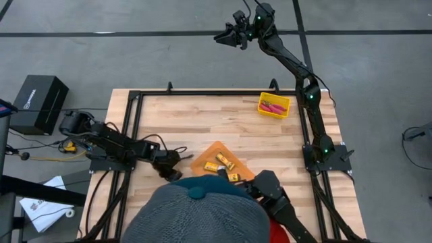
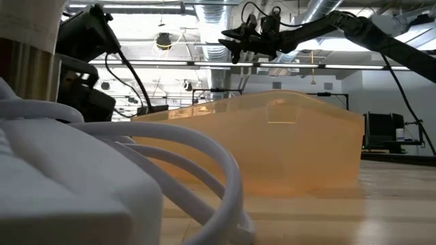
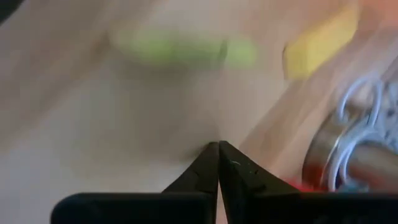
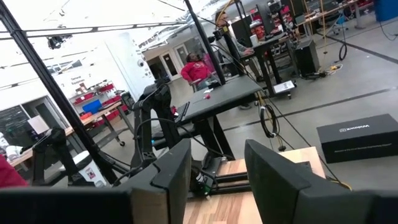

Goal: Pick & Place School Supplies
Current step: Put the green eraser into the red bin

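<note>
Three orange-yellow packets (image 1: 225,162) lie on an orange tray (image 1: 202,156) at the table's near middle; the tray fills the low view (image 2: 272,143). Two red-pink scissor-like tools (image 1: 272,106) lie in a yellow bin (image 1: 262,101) at the far right. My left gripper (image 1: 169,169) is shut and low over the wood just left of the tray; in the blurred left wrist view (image 3: 217,146) it holds nothing. My right gripper (image 1: 224,37) is open and empty, raised high beyond the table's far edge (image 2: 235,44) (image 4: 217,168). One small yellow block can be made out on the wood in the left wrist view.
A person's head in a grey knit cap (image 1: 196,212) covers the table's near edge, with red clothing beside the cap. A white dome with a cord (image 2: 102,177) stands close in the low view. A black box (image 1: 39,101) sits off the table's left.
</note>
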